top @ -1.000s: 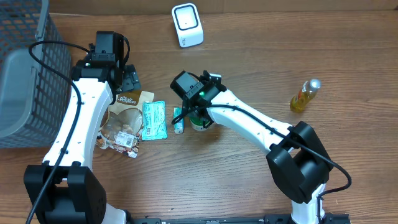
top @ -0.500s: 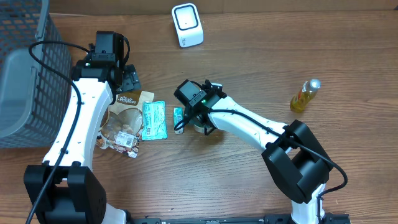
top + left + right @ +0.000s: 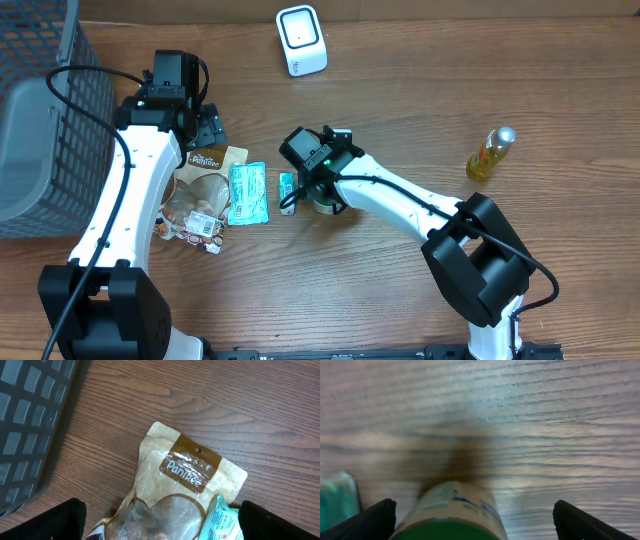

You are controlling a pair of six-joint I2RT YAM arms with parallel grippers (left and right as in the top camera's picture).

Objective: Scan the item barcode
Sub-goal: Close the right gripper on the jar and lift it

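Two pincers, both spread wide | you are straddling the small green-lidded round tub [image 3: 451, 510] with the right gripper [image 3: 318, 196], nothing clamped, likely lining up a lift toward the white boxy scanner [image 3: 301, 40] | tub is standing mid-table | left gripper [image 3: 165, 525] is hanging over the brown paper snack pouch [image 3: 185, 475], clear of the work | grey mesh basket [image 3: 60, 110]: contents unclear.

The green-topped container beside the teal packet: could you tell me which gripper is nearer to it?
Right. The right gripper hangs open over the green-topped container, a finger on either side; the left gripper is open well away, above the brown snack pouch.
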